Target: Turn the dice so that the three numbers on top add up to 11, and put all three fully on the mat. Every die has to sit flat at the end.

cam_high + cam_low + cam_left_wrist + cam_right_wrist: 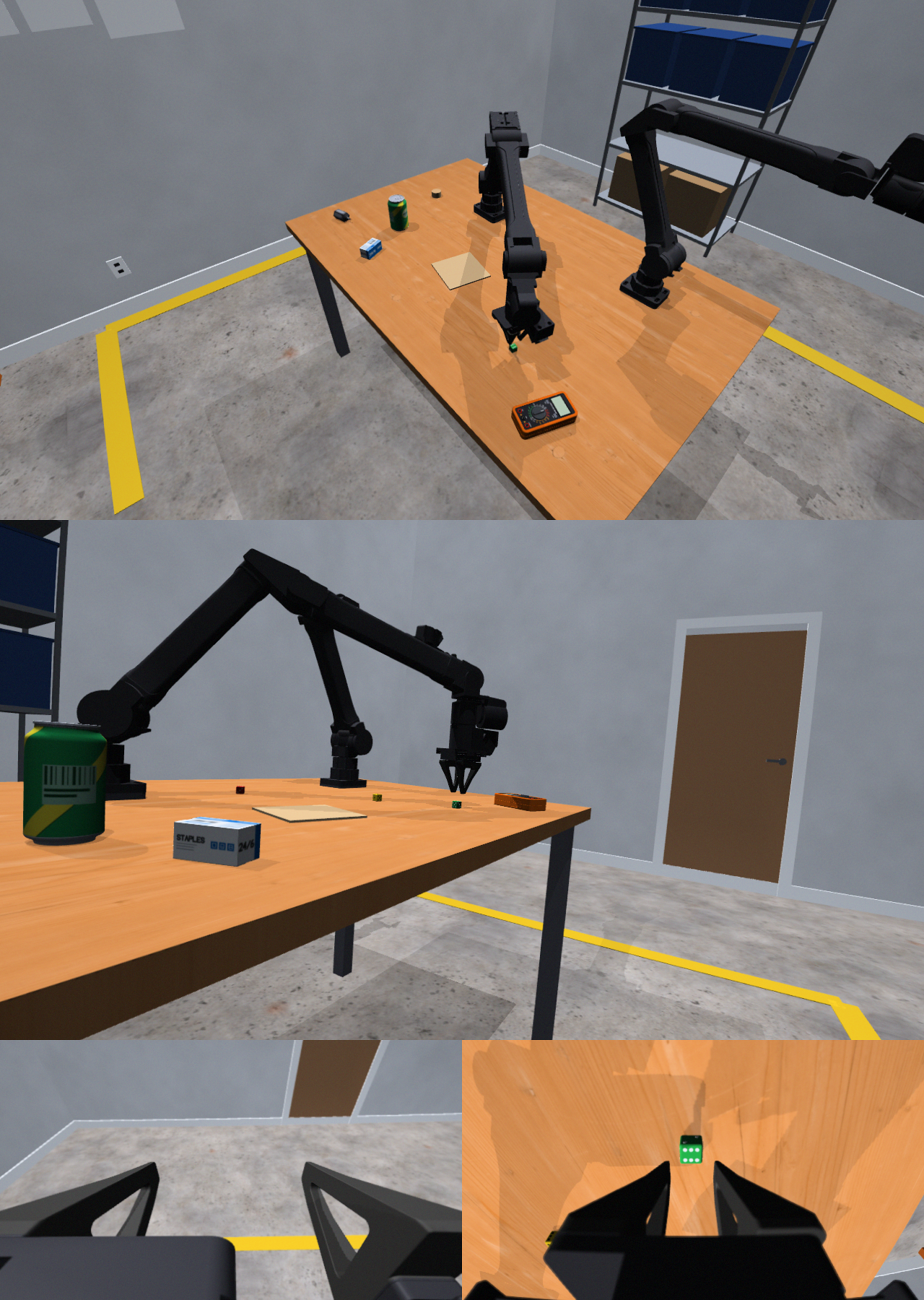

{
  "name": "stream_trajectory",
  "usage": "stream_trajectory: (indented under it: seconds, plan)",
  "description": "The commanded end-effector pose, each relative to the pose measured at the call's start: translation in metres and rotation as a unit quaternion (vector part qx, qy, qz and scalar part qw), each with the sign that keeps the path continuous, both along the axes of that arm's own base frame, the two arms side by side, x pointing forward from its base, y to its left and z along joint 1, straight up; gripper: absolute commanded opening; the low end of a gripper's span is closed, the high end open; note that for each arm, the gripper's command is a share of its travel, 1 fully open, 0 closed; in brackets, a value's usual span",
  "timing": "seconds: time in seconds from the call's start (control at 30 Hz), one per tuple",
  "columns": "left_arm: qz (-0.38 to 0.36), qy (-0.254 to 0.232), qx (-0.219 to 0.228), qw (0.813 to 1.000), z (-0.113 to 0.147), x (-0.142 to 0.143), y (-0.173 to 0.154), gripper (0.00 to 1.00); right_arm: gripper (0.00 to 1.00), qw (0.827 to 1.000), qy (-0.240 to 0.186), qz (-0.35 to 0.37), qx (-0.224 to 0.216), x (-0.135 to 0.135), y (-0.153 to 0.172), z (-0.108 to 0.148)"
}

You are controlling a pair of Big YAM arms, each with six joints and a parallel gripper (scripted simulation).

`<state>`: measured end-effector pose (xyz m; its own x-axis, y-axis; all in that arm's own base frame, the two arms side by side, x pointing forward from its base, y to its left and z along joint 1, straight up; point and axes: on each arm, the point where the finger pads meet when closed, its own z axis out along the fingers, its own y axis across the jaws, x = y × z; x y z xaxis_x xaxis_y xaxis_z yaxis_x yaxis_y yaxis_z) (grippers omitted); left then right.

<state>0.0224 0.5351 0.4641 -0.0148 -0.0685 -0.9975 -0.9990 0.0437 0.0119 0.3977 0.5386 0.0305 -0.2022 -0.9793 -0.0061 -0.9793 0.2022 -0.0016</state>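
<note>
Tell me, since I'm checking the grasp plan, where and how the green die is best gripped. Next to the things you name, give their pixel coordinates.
Probably by two opposite side faces, from straight above: the green die (512, 347) (456, 804) (691, 1150) sits flat, six up, and the right gripper (513, 339) (458, 791) (691, 1169) points down with its jaws parted wider than the cube.

Three dice (456, 804) (512, 347) (691, 1154), one mat (460, 271) (308, 813), one can (398, 213) (64, 781), one staples box (370, 248) (216, 841), one multimeter (544, 414) (520, 802), two arms (517, 193) (193, 630)
</note>
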Motion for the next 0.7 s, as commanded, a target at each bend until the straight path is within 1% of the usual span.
stream_trajectory:
  seconds: [0.0, 0.67]
  plan:
    - [0.007, -0.007, 0.034, 0.999, 0.0364, -0.0057, 0.0095, 1.00, 0.30, 1.000, 0.003, -0.001, -0.005, -0.0016, 0.0008, -0.0170]
    - [0.007, -0.007, 0.034, 0.999, 0.0364, -0.0057, 0.0095, 1.00, 0.30, 1.000, 0.003, -0.001, -0.007, -0.0017, 0.0006, -0.0207]
